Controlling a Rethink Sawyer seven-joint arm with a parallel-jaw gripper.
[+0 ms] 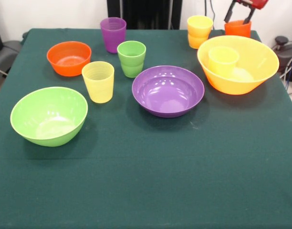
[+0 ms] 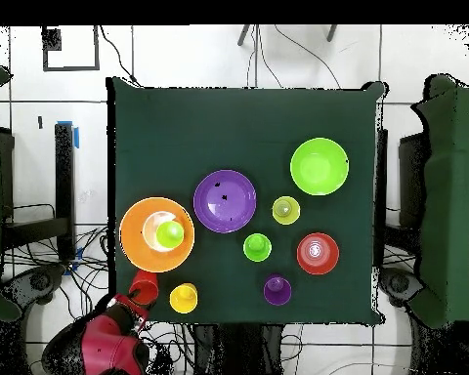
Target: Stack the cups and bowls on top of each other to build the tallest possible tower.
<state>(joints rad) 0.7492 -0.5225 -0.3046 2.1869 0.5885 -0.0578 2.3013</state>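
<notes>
My gripper (image 1: 237, 19) hangs open at the far right corner, its two dark fingers at the rim of the orange cup (image 1: 237, 29). From overhead, the gripper (image 2: 137, 300) sits at that cup (image 2: 144, 289). The largest yellow-orange bowl (image 1: 260, 64) holds a pale yellow-green cup (image 1: 223, 61). A yellow-orange cup (image 1: 199, 31) stands behind it. Across the cloth are the purple bowl (image 1: 168, 90), lime green bowl (image 1: 49, 115), small orange bowl (image 1: 69, 58), purple cup (image 1: 113, 34), green cup (image 1: 131, 58) and ribbed pale yellow cup (image 1: 98, 81). All stand upright and apart.
A dark green cloth (image 1: 146, 181) covers the table; its near half carries nothing. Cables and dark equipment (image 1: 282, 45) lie off the table's right edge.
</notes>
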